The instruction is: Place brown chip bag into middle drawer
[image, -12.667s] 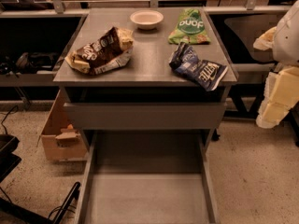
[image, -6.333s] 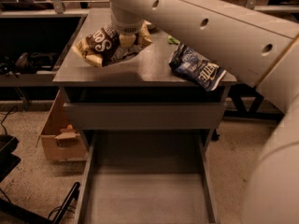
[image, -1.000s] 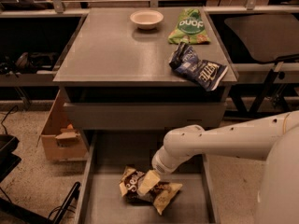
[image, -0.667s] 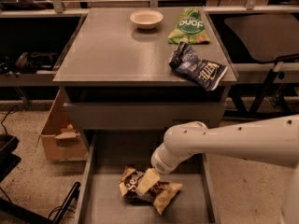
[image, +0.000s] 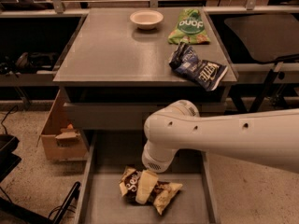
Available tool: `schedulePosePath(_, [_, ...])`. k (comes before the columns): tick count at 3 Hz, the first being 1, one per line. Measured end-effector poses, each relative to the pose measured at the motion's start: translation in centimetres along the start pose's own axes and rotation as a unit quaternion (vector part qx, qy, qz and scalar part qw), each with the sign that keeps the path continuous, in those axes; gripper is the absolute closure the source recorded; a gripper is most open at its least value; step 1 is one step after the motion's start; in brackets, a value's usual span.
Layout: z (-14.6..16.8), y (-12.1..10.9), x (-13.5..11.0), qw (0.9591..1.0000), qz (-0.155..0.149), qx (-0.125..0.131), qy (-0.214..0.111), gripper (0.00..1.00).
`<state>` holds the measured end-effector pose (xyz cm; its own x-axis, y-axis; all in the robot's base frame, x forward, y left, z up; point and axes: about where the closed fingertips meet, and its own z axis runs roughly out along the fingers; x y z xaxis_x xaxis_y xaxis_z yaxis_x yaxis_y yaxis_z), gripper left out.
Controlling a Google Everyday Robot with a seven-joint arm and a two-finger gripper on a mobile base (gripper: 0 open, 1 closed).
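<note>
So the brown chip bag (image: 164, 192) is lying flat on the floor of the middle drawer (image: 189, 210), down at the bottom centre of the frame. It's sitting roughly mid-width, closer to the bottom edge of the frame than to the cabinet end. The gripper (image: 144, 193) is pointing down just above the bag. It's not clamping the bag.

The bag is looking pretty crumpled. Dark brown foil is showing, with bits of white lettering on the left part and tan-yellow ends sticking out left and right.

The big white arm (image: 224, 135) is coming in from the right edge and bending down into the drawer.

Up on the grey surface (image: 107, 50) in the upper half, three things are sitting. One is a dark-blue bag (image: 198, 69) near the right front corner, one is a green bag (image: 189, 26) just behind it, and one is a white bowl (image: 146, 18) at the back centre. That's making three bags total.

One cardboard box (image: 60, 135) is standing on the floor at the left, beside the cabinet.
</note>
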<state>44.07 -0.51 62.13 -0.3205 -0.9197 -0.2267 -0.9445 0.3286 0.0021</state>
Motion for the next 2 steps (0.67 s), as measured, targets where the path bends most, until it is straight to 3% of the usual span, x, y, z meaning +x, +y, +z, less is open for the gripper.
schedulePosePath(1, [-5.4,0.4,-1.3,0.9985,-0.047,0.001,0.028,0.00])
schedulePosePath(2, [-10.4,-0.7,0.6,0.9981,-0.031,-0.010,0.053,0.00])
